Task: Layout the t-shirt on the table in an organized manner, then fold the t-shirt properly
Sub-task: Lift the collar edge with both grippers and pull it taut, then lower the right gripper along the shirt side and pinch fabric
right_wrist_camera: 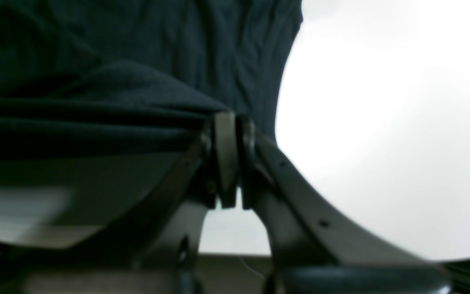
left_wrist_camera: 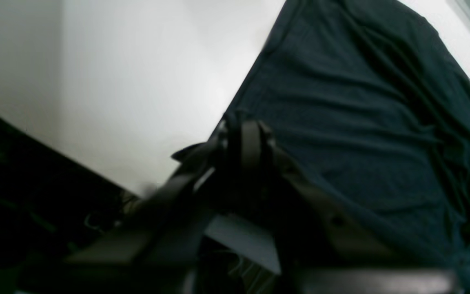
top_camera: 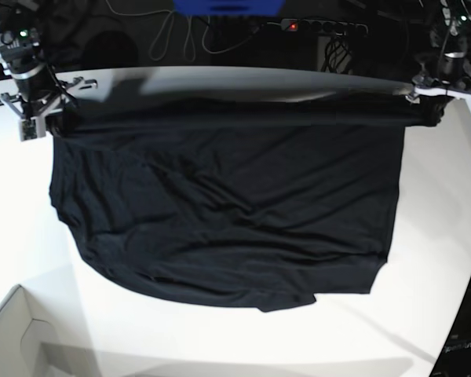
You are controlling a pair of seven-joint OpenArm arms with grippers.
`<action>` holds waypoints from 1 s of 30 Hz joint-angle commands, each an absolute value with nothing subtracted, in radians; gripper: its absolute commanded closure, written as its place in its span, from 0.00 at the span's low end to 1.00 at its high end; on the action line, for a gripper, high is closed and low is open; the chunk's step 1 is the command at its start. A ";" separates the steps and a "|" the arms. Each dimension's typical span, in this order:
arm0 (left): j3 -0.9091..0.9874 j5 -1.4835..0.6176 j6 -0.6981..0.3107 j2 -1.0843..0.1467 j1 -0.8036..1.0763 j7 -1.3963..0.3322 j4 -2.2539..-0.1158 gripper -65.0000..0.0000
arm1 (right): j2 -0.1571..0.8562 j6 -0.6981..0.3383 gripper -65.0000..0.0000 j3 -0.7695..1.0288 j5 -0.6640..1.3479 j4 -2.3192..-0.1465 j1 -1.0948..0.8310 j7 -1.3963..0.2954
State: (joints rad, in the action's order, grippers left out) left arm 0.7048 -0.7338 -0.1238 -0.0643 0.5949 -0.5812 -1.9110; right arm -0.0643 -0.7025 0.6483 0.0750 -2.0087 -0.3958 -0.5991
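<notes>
The black t-shirt (top_camera: 220, 212) lies spread and wrinkled over the white table (top_camera: 436, 259), its far edge pulled taut between both grippers. At the far right in the base view, my left gripper (top_camera: 428, 106) is shut on one corner of that edge. The left wrist view shows its fingertips (left_wrist_camera: 245, 139) pinched on the t-shirt (left_wrist_camera: 361, 122) hem, with bare table (left_wrist_camera: 137, 102) beside it. At the far left, my right gripper (top_camera: 41, 122) is shut on the other corner. In the right wrist view its tips (right_wrist_camera: 231, 122) clamp a fold of the t-shirt (right_wrist_camera: 137, 61) beside the table (right_wrist_camera: 382, 143).
A white box corner (top_camera: 16, 338) sits at the near left of the table. Behind the curved far edge are dark cables and a power strip (top_camera: 322, 26). The shirt's near hem is curved and uneven, with a small flap (top_camera: 286, 302) sticking out.
</notes>
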 commanded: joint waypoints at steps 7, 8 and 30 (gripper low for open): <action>0.710 -0.739 -0.117 -0.070 0.550 -0.562 -1.900 1.00 | -0.068 -0.698 1.00 0.555 0.079 -2.022 -0.358 -0.572; 0.713 -0.736 -0.117 -0.070 0.539 -0.562 -1.890 1.00 | -0.068 -0.698 1.00 0.539 0.079 -2.022 -0.344 -0.572; 0.713 -0.739 -0.120 -0.074 0.507 -0.562 -1.845 1.00 | -0.016 -0.698 1.00 0.504 0.076 -1.790 -0.113 -0.568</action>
